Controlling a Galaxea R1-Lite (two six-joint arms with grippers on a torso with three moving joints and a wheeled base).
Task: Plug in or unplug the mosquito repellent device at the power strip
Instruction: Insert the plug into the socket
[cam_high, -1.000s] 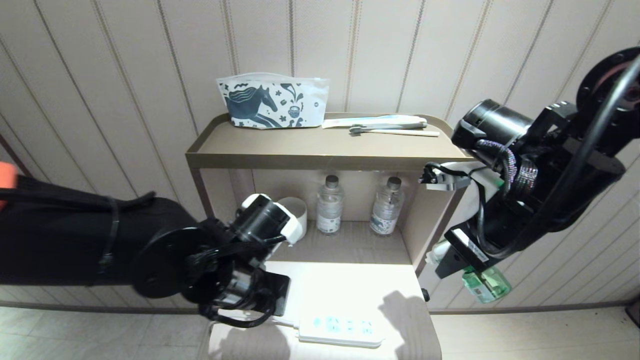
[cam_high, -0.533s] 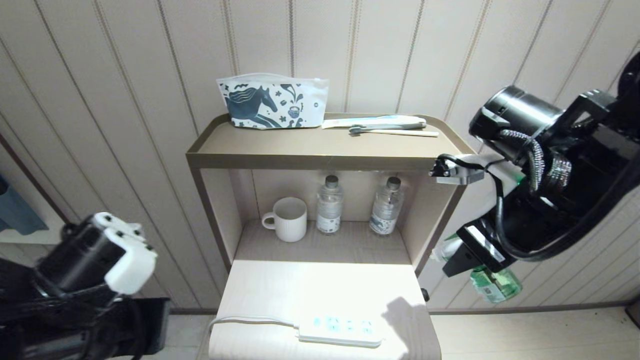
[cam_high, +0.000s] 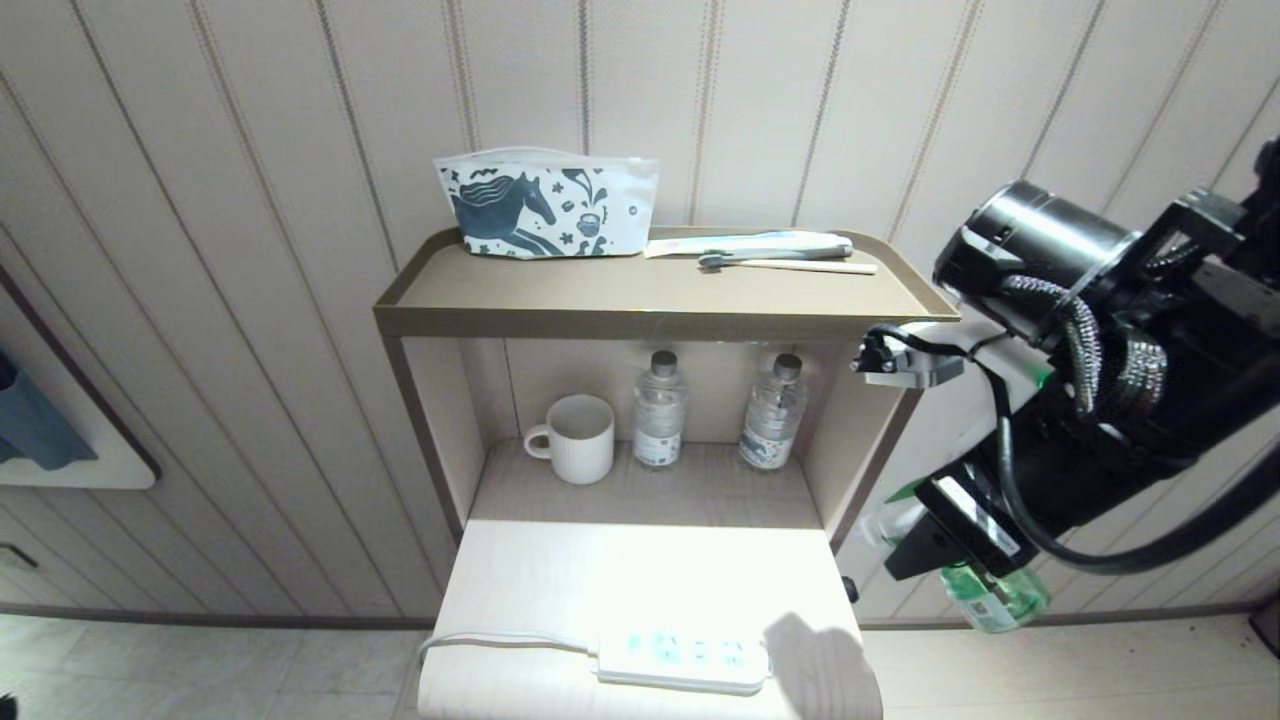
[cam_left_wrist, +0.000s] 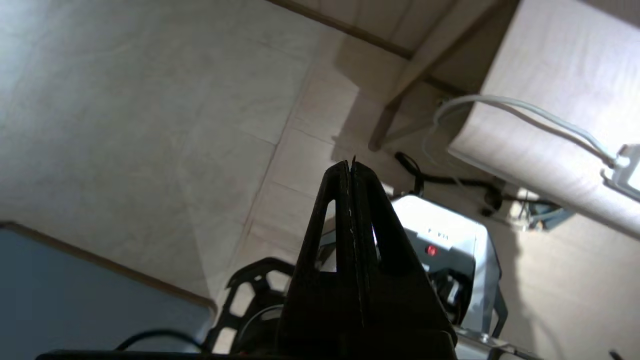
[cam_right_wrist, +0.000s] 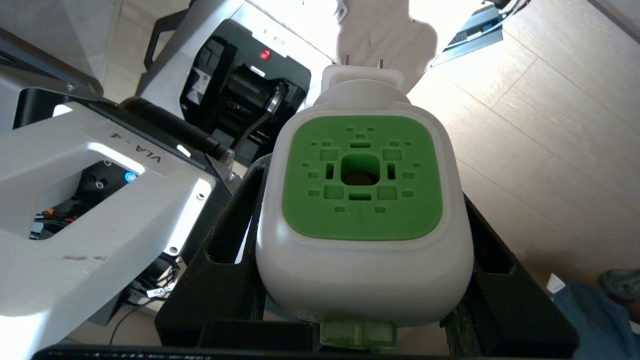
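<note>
The left arm has gone from the head view; its left pincer (cam_left_wrist: 351, 170) is pressed together, low beside the surface (cam_high: 640, 570). The right pincer (cam_right_wrist: 362, 235), clamped on the mosquito repellent device (cam_right_wrist: 362, 200), hangs right of the surface, away from the power strip (cam_high: 685, 660).

— What stands on the shelf unit (cam_high: 640, 322)?
— A horse-print pouch (cam_high: 546, 212) and toothbrushes (cam_high: 775, 255) on top; a ribbed mug (cam_high: 577, 438) beside two water bottles (cam_high: 660, 408) inside.
— And the front ledge?
— The power strip (cam_high: 685, 662) lies at its near edge, cord (cam_high: 500, 640) trailing left.
</note>
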